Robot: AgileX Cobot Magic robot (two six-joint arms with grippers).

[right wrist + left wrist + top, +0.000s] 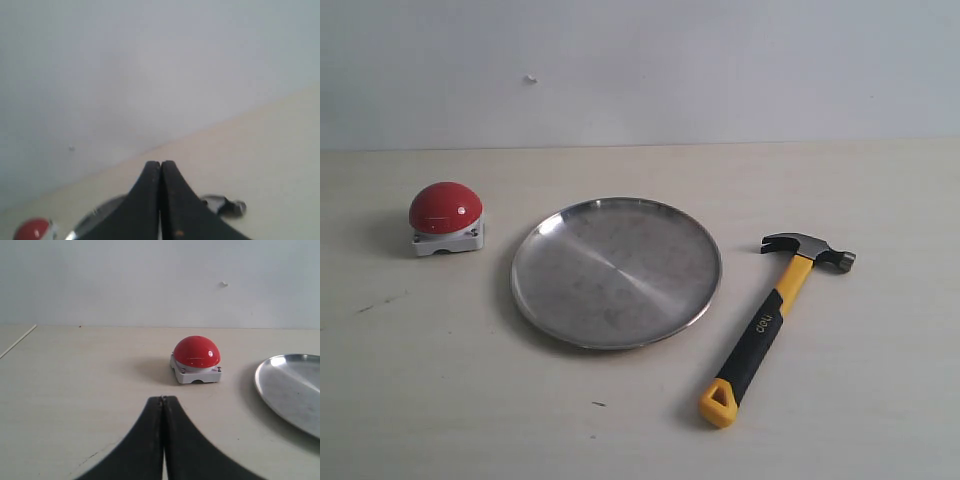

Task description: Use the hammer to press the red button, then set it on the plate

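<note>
The hammer (pixel 775 320) lies flat on the table right of the plate (pixel 616 271), dark head (pixel 810 250) toward the back, yellow handle end toward the front. The red button (pixel 445 207) sits on its white base left of the plate. Neither gripper shows in the exterior view. My left gripper (pixel 162 399) is shut and empty, a short way in front of the red button (pixel 197 352), with the plate (pixel 292 390) to one side. My right gripper (pixel 160 164) is shut and empty; the hammer head (pixel 227 205), plate rim (pixel 97 212) and red button (pixel 32 230) show beyond it.
A pale wall (pixel 640 70) closes off the back of the light tabletop (pixel 440 380). A table edge (pixel 17 341) runs along the far side in the left wrist view. Small dark marks (pixel 380 303) dot the table.
</note>
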